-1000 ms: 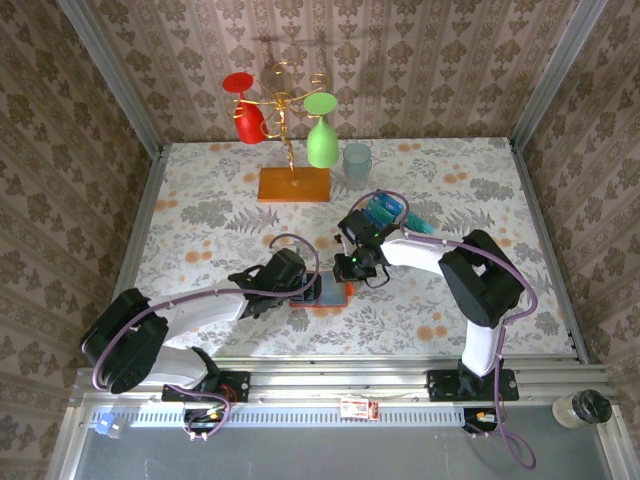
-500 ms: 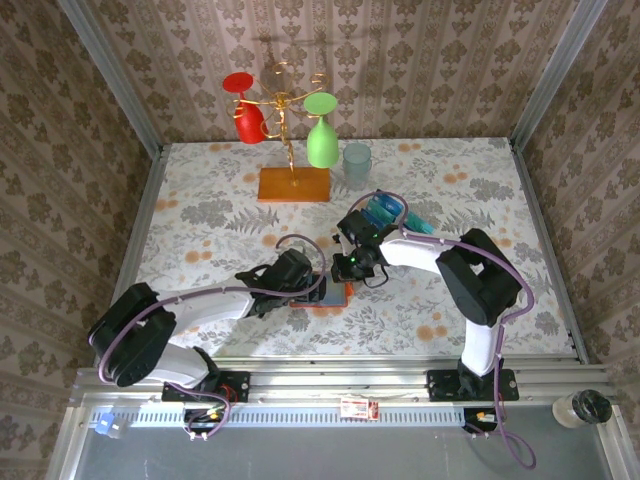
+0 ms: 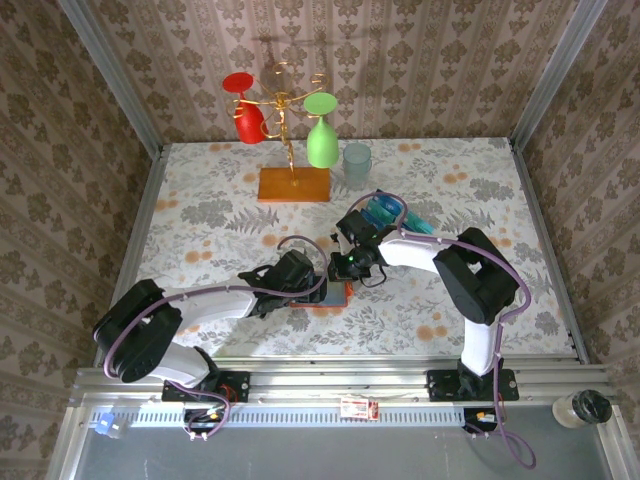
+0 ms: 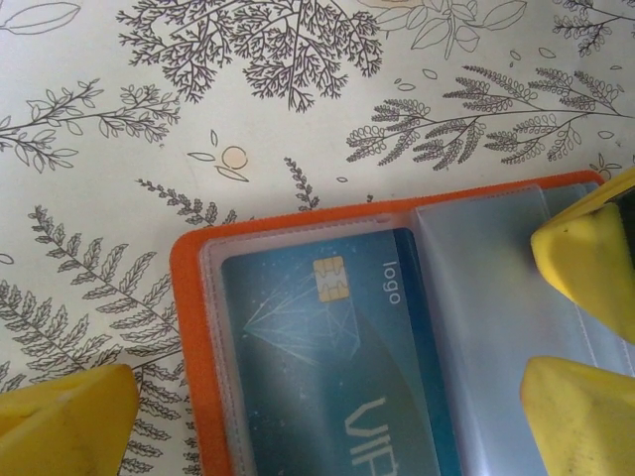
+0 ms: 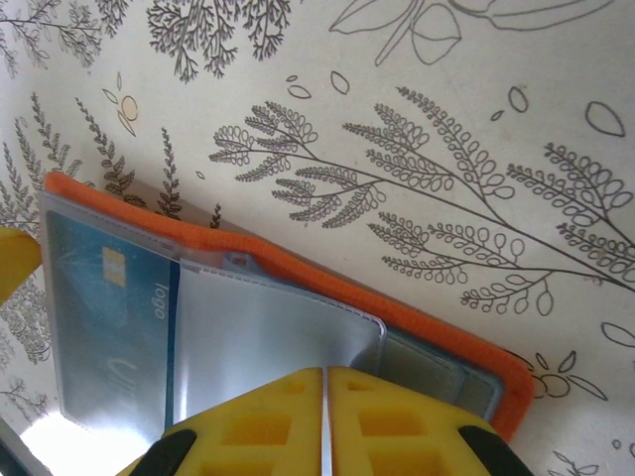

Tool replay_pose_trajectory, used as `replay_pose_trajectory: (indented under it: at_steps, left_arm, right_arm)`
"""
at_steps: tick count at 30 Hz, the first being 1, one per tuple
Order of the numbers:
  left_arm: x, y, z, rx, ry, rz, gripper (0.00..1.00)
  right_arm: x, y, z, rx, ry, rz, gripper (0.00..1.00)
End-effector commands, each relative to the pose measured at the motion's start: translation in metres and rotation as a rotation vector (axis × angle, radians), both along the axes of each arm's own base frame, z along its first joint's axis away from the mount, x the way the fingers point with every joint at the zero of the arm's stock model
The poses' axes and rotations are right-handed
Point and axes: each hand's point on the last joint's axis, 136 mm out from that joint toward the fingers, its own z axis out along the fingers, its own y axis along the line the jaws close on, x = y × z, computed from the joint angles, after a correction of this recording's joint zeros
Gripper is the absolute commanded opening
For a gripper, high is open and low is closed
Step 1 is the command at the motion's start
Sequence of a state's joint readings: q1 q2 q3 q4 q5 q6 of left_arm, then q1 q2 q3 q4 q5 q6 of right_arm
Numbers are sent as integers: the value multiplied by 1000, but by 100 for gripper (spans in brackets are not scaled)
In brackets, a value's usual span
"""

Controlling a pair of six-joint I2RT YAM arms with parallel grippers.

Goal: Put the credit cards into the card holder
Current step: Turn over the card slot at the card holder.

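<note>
**One card sleeved, holder lying open between the two grippers**

The orange-red folding card holder [image 3: 338,297] lies open and flat on the floral-patterned table [image 3: 200,215]. It is near the front edge, roughly midway between the two arm bases. The left arm reaches in over it from the left, and the right arm bends in from the right.

In the left wrist view, a teal-blue plastic card [image 4: 327,377] with a gold chip and pale lettering sits inside the holder's left clear sleeve, with the orange rim around it. The left gripper [image 4: 319,415] is spread wide. One yellow fingertip [image 4: 60,416] hangs over the table just outside the holder's left edge, and the other hangs at the lower right over the right-hand sleeve. A further yellow tip shows above that one at the right edge; whose it is cannot be told.

The right gripper [image 5: 324,387] has its yellow fingers pressed together, with only a thin seam between them. Its tips are over the near edge of the right-hand clear sleeve; whether they touch the plastic cannot be told. A greyish-blue pocket shows at the holder's far right end.

A cluster of blue and teal cards [image 3: 388,211] lies on the table beyond the right wrist, apart from the holder. Further back stands a gold wire rack on an orange-brown wooden base [image 3: 294,185].
</note>
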State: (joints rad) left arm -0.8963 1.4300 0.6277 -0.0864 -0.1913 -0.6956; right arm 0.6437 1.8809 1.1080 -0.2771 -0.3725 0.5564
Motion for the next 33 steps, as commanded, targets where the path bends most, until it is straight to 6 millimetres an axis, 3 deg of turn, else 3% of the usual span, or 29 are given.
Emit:
replay_pose_trajectory:
  at_steps: [1, 17, 26, 30, 33]
  left_arm:
    - [-4, 5, -13, 45, 3, -14, 100]
    - [-6, 12, -26, 78, 17, -7, 93]
    - [-6, 11, -25, 65, 14, -3, 90]
    - [-6, 11, -19, 54, 3, -3, 92]
    - [-4, 10, -8, 36, -14, -1, 95]
  right_arm:
    - [-7, 0, -11, 5, 45, -4, 10]
    - [-5, 4, -5, 33, 43, -9, 11]
    - [0, -7, 13, 64, 9, -63, 25]
    - [-2, -9, 14, 66, 5, -68, 24]
    - [-2, -12, 17, 57, -7, -60, 16]
